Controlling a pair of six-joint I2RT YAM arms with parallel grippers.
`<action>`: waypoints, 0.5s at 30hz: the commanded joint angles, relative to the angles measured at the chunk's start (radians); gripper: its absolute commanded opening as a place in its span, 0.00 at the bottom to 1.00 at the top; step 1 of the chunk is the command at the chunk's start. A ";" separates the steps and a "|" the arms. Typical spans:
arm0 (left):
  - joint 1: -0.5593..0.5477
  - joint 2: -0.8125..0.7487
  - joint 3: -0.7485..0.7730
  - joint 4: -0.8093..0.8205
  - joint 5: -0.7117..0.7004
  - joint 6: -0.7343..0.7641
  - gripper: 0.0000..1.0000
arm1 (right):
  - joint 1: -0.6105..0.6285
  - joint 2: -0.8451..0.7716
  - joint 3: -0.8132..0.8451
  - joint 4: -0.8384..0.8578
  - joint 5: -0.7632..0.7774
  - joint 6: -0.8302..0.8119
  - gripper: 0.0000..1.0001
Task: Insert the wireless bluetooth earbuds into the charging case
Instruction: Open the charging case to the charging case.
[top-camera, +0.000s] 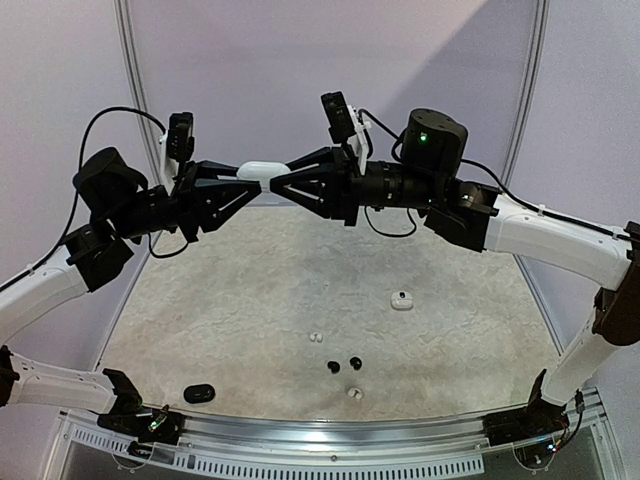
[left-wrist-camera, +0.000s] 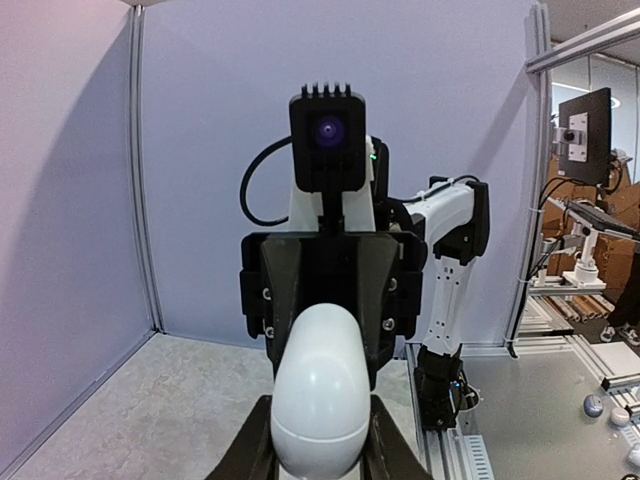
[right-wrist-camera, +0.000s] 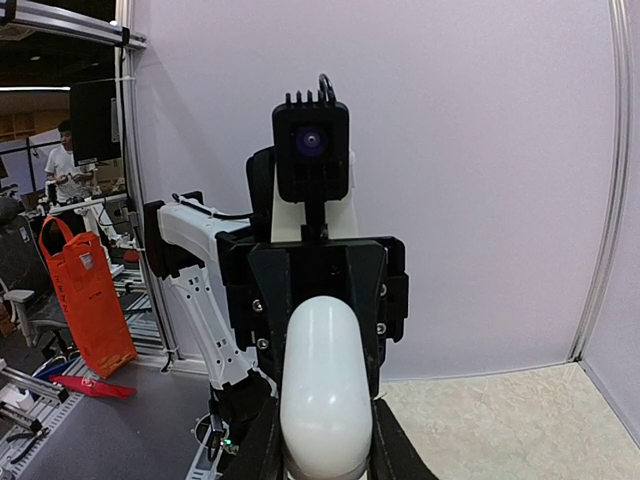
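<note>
I hold the white charging case (top-camera: 263, 170) in the air between both arms, well above the tabletop (top-camera: 250, 290). My left end effector (top-camera: 243, 180) is closed on its 9 o'clock end and my right end effector (top-camera: 283, 183) on its 3 o'clock end, so its long axis runs 9 to 3 in the top view. The earbuds lie loose on the tabletop toward 6 o'clock from the case: two black earbuds (top-camera: 333, 367) and, near them, white earbuds (top-camera: 316, 337). I judge them slightly nearer my right arm. Each wrist view shows only a rounded end of the case, with the fingertips visible on both sides of it. The case looks closed, and the buds are too small to tell their orientation.
</note>
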 joint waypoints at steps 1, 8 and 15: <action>-0.013 0.007 0.014 -0.018 -0.012 0.026 0.00 | -0.001 0.004 0.021 -0.059 0.064 0.006 0.32; -0.025 -0.001 0.011 -0.063 0.007 0.176 0.00 | 0.006 0.019 0.085 -0.206 0.138 -0.048 0.54; -0.040 -0.006 0.024 -0.147 0.038 0.337 0.00 | 0.009 0.051 0.129 -0.252 0.169 -0.067 0.52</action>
